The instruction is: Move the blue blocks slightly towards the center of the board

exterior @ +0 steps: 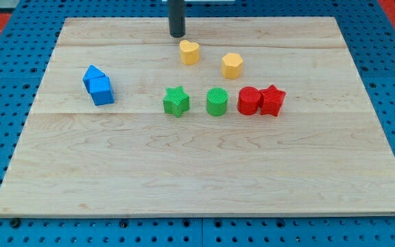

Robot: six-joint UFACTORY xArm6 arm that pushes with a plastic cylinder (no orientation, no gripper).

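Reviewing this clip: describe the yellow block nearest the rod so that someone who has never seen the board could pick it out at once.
Start at the wooden board and find my tip near the view's top edge. Just below and slightly right of it, not touching, sits the yellow heart block. The other yellow block lies farther right and lower and looks faceted, with no notch on top.

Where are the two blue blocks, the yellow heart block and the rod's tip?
blue blocks [98, 86]: camera view, where the touching pair meets.
yellow heart block [189, 51]: camera view, top face.
my tip [177, 34]: camera view, rod's lower end, just above the heart.
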